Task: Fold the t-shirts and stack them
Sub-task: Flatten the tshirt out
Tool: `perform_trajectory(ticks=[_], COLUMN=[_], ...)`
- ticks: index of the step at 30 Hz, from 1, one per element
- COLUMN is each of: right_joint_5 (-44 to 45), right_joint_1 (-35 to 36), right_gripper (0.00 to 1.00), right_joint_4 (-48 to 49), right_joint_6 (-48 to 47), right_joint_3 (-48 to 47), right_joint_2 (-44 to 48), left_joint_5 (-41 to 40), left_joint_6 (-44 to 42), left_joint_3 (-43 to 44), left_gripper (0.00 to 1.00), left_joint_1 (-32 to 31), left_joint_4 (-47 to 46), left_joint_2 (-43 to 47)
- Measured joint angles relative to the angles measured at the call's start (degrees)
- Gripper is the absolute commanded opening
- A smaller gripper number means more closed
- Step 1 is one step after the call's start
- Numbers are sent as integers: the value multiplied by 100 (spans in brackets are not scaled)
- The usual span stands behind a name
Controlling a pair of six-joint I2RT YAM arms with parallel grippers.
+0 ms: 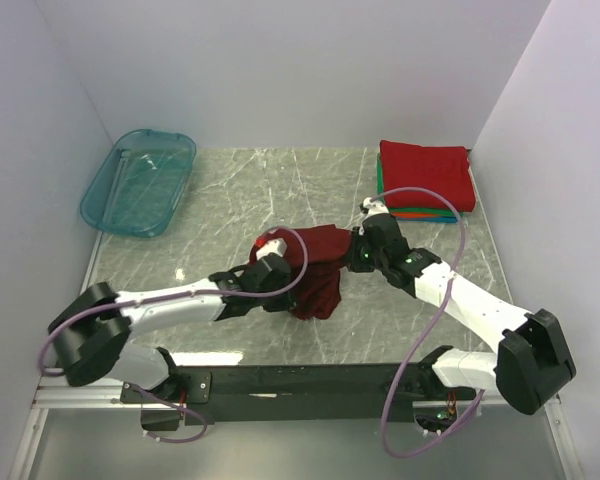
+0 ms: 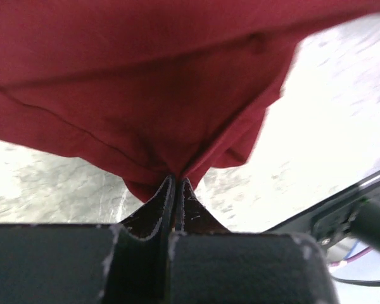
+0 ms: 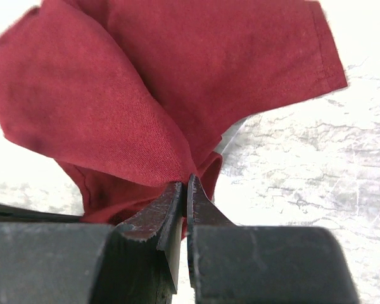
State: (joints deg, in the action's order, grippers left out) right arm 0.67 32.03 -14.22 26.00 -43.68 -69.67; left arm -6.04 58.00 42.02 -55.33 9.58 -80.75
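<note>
A dark maroon t-shirt (image 1: 320, 270) hangs bunched between my two grippers above the middle of the marble table (image 1: 230, 190). My left gripper (image 1: 277, 258) is shut on its left edge; the left wrist view shows the cloth (image 2: 152, 107) pinched at the fingertips (image 2: 176, 180). My right gripper (image 1: 358, 250) is shut on its right edge; the right wrist view shows the cloth (image 3: 145, 95) pinched at its tips (image 3: 185, 182). A stack of folded t-shirts (image 1: 426, 180), bright red on top with green, orange and blue edges below, lies at the back right.
A translucent teal plastic tub (image 1: 140, 180) stands at the back left corner. White walls close in the table on the left, back and right. A black rail (image 1: 310, 380) runs along the near edge.
</note>
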Motion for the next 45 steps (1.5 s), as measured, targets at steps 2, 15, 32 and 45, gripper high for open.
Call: perform_trajectory(ticks=[2, 15, 32, 45], right_joint_5=[22, 846, 1641, 660], right_joint_1=[-22, -179, -229, -232], right_gripper=[2, 4, 0, 0], right_joint_4=[-9, -675, -1626, -2275], right_joint_6=[15, 46, -970, -968], right_joint_3=[0, -442, -3812, -4850], right_joint_2=[125, 1523, 2302, 3510], left_joint_5=[-297, -3049, -4647, -3416], left_joint_6=[-2, -31, -2485, -3473], left_joint_3=[0, 754, 4044, 5611], left_gripper=[0, 0, 1, 1], left_joint_1=[0, 461, 940, 940], left_joint_4=[133, 1880, 1569, 1169], left_joint_2=[396, 2597, 3178, 3713])
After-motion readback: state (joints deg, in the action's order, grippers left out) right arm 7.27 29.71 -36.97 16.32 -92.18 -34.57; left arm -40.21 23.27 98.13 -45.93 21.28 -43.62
